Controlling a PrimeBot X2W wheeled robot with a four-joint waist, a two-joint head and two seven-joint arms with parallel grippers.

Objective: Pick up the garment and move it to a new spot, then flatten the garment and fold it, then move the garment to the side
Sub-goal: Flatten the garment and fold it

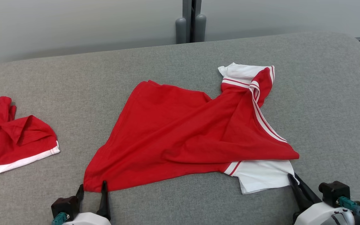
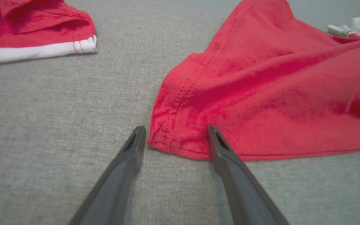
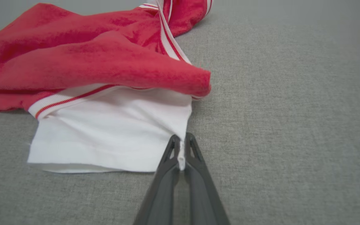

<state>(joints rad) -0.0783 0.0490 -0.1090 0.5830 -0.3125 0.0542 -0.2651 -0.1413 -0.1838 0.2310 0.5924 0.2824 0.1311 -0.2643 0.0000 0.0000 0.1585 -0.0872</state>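
The garment is a red shirt with white sleeves and striped trim, lying crumpled on the grey cushion. My left gripper is open at its near left hem corner, one finger on each side of that corner, resting low on the cushion. My right gripper is shut on the right edge of the white sleeve. The white cloth is pinched between its fingertips.
A second red garment with a white hem lies at the far left of the cushion. Behind the cushion runs a pale wall with a grey post. Bare grey cushion stretches to the right and at the back.
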